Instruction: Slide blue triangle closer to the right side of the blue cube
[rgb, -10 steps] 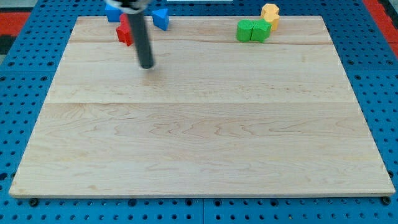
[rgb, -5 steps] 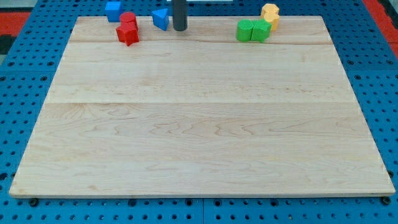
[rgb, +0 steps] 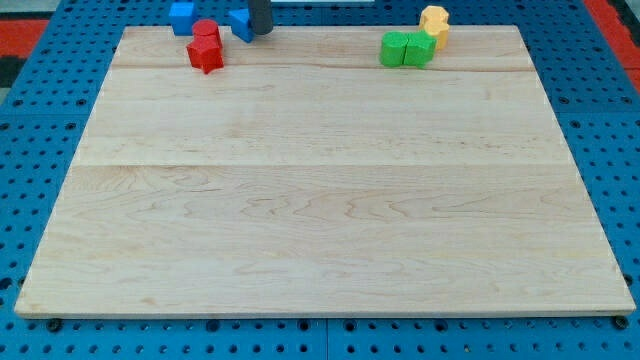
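The blue triangle (rgb: 240, 23) lies at the board's top edge, left of centre. The blue cube (rgb: 182, 16) sits further to the view's left at the top edge, with a gap between them. My tip (rgb: 261, 31) is a dark rod touching the triangle's right side. Most of the rod is cut off by the view's top.
Two red blocks (rgb: 205, 47) sit just below and between the cube and the triangle. Two green blocks (rgb: 406, 48) and two yellow-orange blocks (rgb: 434, 22) sit at the top right. The wooden board (rgb: 320, 200) lies on a blue pegboard.
My tip moved from the board's upper left area up and right past the triangle, then left against it. The blue triangle has shifted left toward the blue cube.
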